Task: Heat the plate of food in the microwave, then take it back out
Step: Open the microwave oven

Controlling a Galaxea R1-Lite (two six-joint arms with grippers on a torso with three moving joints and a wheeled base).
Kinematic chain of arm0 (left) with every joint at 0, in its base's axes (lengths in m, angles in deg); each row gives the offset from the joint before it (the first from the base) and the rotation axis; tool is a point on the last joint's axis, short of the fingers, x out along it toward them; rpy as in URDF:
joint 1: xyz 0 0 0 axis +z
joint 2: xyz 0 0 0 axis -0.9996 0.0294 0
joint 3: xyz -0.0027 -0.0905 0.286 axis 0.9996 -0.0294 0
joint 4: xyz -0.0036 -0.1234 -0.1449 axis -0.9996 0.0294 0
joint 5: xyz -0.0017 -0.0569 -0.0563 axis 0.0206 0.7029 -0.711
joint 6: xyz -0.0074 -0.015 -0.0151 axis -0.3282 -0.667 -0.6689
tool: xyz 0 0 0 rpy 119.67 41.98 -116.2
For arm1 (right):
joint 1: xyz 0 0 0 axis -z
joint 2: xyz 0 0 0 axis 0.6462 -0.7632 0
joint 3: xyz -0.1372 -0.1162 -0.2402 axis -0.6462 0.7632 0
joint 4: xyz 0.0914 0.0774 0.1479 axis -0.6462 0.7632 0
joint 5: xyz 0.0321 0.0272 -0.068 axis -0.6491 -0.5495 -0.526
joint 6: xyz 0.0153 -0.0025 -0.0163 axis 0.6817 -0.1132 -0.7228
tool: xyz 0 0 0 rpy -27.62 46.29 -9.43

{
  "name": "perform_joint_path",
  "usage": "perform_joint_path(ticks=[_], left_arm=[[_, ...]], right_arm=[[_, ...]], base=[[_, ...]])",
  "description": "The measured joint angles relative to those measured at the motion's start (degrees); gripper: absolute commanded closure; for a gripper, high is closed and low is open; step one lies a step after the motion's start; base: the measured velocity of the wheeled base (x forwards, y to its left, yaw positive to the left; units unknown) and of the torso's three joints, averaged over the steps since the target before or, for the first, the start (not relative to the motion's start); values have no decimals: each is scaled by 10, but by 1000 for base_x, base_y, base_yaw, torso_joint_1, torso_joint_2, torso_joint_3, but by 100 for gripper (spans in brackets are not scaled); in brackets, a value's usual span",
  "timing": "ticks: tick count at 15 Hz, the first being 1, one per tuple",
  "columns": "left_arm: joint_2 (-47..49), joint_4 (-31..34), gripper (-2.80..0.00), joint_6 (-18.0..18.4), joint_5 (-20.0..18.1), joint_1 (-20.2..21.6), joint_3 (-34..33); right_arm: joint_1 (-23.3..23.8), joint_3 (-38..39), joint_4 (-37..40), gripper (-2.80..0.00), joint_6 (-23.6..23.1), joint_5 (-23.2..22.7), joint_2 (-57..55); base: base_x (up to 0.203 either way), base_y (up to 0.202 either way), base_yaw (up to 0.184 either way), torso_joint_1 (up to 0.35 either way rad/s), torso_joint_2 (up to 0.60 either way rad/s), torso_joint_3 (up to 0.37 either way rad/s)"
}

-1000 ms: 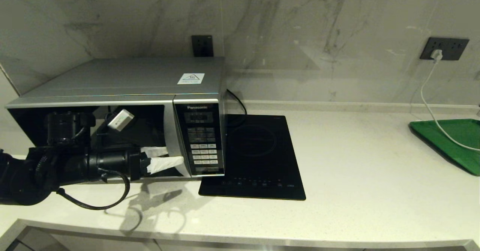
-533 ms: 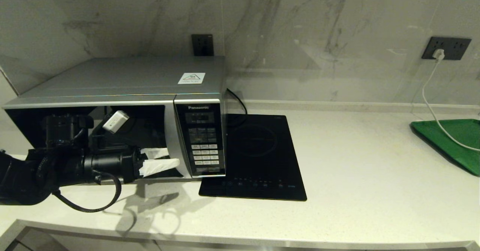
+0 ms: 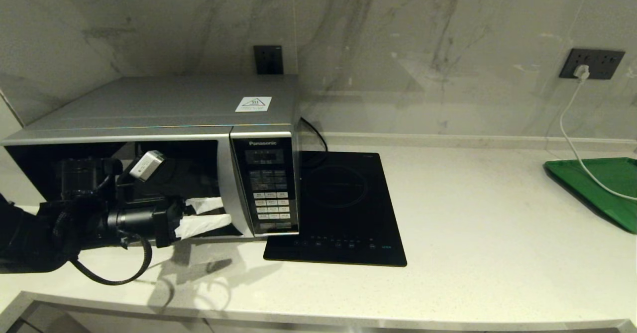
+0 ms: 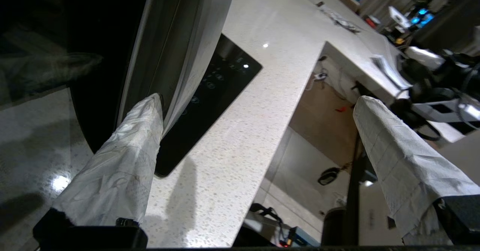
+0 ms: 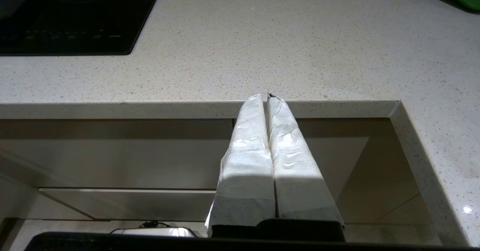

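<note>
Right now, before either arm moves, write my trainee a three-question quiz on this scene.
1. True or false: the right gripper has its fingers shut.
2. Which lies on the counter right beside the microwave? A green tray, B induction hob, C wall socket.
3. Fill in: the left gripper, at the microwave's front, has its fingers ___.
Key: 1 true; 2 B; 3 open.

The left hand is spread wide, one wrapped fingertip touching the edge of the microwave door. The black hob lies beside it on the speckled surface.
</note>
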Motion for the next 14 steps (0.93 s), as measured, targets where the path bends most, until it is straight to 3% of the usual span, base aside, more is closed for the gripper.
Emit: perform_joint_path(ticks=[2, 4, 8, 14], left_arm=[[-4, 8, -280, 0, -42, 18, -14], [-7, 5, -280, -2, -56, 31, -18], [-12, 2, -280, 1, -47, 46, -41], [-85, 11, -280, 1, -7, 167, -98]], right_arm=[[0, 0, 0, 0, 0, 0, 0], [0, 0, 0, 0, 0, 0, 0], [0, 0, 0, 0, 0, 0, 0], [0, 0, 0, 0, 0, 0, 0]], base=[[0, 0, 0, 0, 0, 0], [0, 0, 0, 0, 0, 0], [0, 0, 0, 0, 0, 0], [0, 0, 0, 0, 0, 0]])
